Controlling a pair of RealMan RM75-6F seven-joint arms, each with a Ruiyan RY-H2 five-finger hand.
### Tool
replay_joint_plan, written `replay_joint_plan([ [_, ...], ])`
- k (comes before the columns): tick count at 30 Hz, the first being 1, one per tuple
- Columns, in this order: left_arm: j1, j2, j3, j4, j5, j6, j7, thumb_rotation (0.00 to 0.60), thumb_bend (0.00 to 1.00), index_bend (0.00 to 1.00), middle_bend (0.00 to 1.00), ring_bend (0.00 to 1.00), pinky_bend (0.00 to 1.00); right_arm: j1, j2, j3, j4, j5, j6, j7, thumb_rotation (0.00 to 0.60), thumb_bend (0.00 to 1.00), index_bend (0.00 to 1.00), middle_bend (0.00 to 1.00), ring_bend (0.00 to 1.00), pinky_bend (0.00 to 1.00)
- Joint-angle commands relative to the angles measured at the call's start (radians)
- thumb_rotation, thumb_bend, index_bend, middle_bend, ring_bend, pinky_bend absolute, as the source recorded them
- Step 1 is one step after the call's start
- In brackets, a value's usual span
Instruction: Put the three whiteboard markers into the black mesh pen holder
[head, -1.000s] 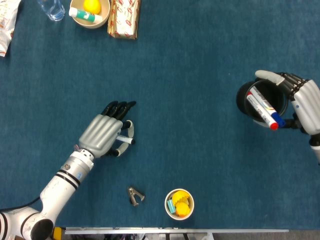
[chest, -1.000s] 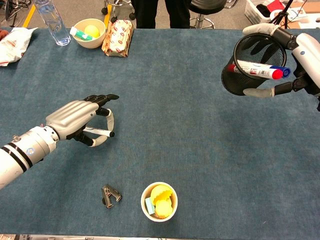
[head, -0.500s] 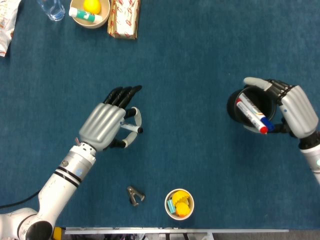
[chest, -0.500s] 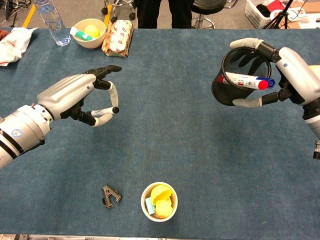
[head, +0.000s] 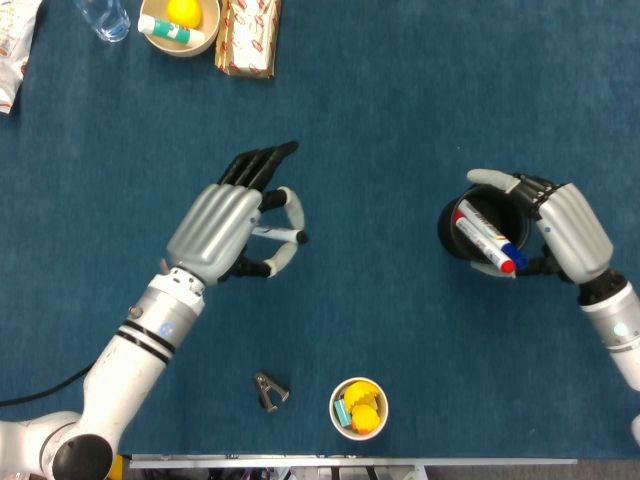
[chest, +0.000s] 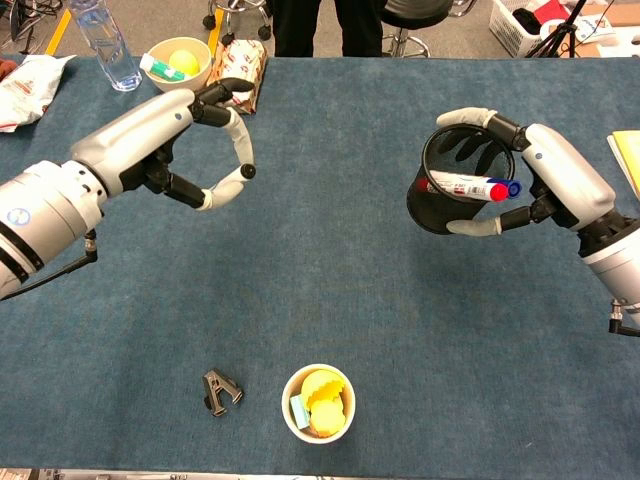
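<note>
Markers (head: 486, 240) with red and blue caps already lay in the black mesh pen holder (chest: 437, 210) gripped by the right hand (chest: 545, 185), while the left hand (head: 225, 228) pinched the third marker (head: 275, 233), not yet delivered.

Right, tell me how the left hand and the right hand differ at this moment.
The left hand pinches a single marker in the air over bare table; the right hand grips the black mesh pen holder, tilted, with two markers lying across its mouth. The left hand hangs higher in the chest view. Both are holding something.
</note>
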Motion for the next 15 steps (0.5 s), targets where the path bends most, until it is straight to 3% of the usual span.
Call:
replay_joint_plan([
  [1,-0.030,0.002,-0.034,-0.036,-0.035,0.003,0.015,0.600,0.35,0.58,0.00,0.00,0.01,0.002,-0.022,-0.005,0.016,0.003,-0.013,0.015,0.600,0.02,0.43,0.53,0.44,0.49],
  [15,-0.150,-0.038,-0.103,-0.107,-0.163,0.004,0.070,0.600,0.35,0.58,0.00,0.00,0.01,0.015,-0.145,-0.026,0.111,0.004,-0.060,0.077,0.600,0.01,0.43,0.53,0.44,0.49],
])
